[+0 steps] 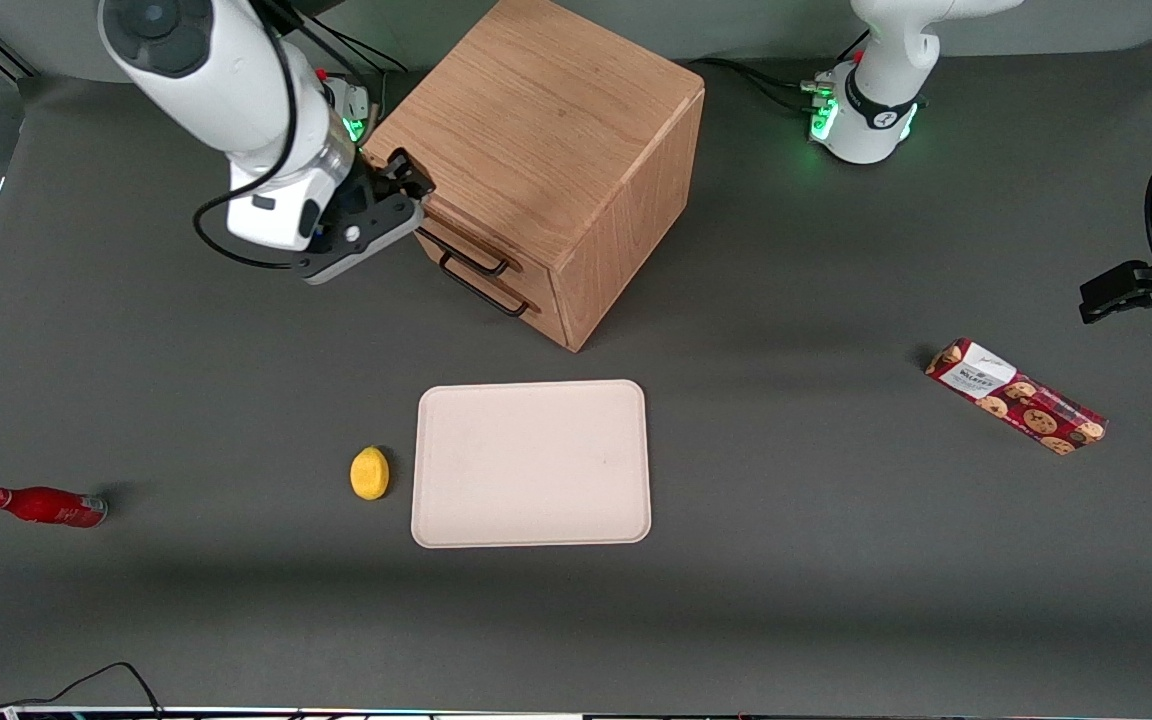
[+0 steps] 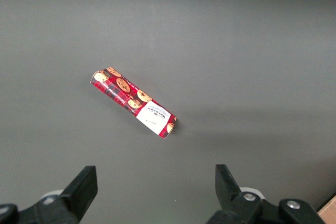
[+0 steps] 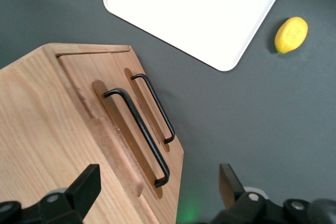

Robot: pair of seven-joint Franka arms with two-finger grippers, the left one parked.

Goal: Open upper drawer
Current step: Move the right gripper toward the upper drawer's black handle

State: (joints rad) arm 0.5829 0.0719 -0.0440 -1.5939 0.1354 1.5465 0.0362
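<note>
The cube-shaped wooden cabinet (image 1: 546,130) (image 3: 42,129) stands at the back of the table, its front turned toward the working arm's end. The upper drawer (image 1: 476,245) (image 3: 118,135) carries a thin black wire handle (image 1: 466,255) (image 3: 137,129). No gap shows into the drawer. Just beneath it is the lower drawer's handle (image 1: 484,292) (image 3: 155,106). My gripper (image 1: 414,195) (image 3: 159,182) is open and hovers in front of the drawer front at the cabinet's top edge. Its fingers hover well above the upper handle without touching it.
A pale tray (image 1: 531,465) (image 3: 199,9) lies nearer the front camera than the cabinet, with a lemon (image 1: 369,472) (image 3: 290,34) beside it. A red bottle (image 1: 44,506) lies toward the working arm's end. A cookie box (image 1: 1016,396) (image 2: 134,102) lies toward the parked arm's end.
</note>
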